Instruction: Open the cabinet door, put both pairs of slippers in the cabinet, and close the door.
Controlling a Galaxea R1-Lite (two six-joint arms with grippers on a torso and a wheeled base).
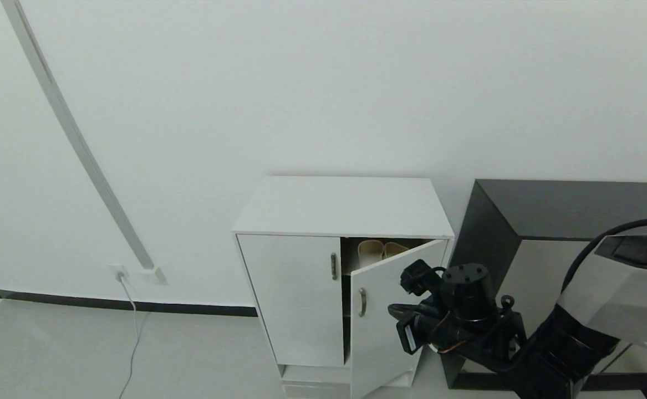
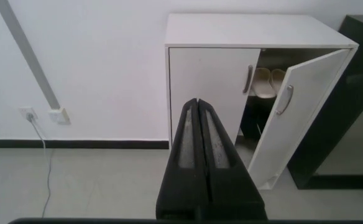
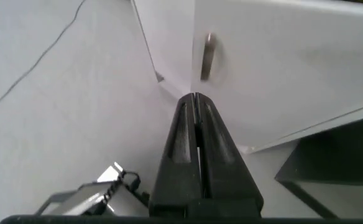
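The half-open door [image 1: 383,332] hides most of the slippers [image 1: 370,252]; maybe two pairs, too dark inside to tell.

- Cabinet [image 1: 340,205]: white board, smooth and matt.
- Door handle [image 1: 362,302]: brushed metal with a dull sheen.
- Slippers [image 1: 370,252]: beige, smooth, plastic-like.
- Floor [image 1: 51,354]: pale glossy tiles.
- Dark unit [image 1: 578,208]: matt top, mirror-glossy front.
- Left end effector [image 2: 198,106] and right end effector [image 3: 196,99]: matt black plastic with rough grey strips.

No writing can be read

The cabinet [image 1: 343,206] and the wall socket [image 1: 118,271], at nine o'clock from it, bear no legible marks.
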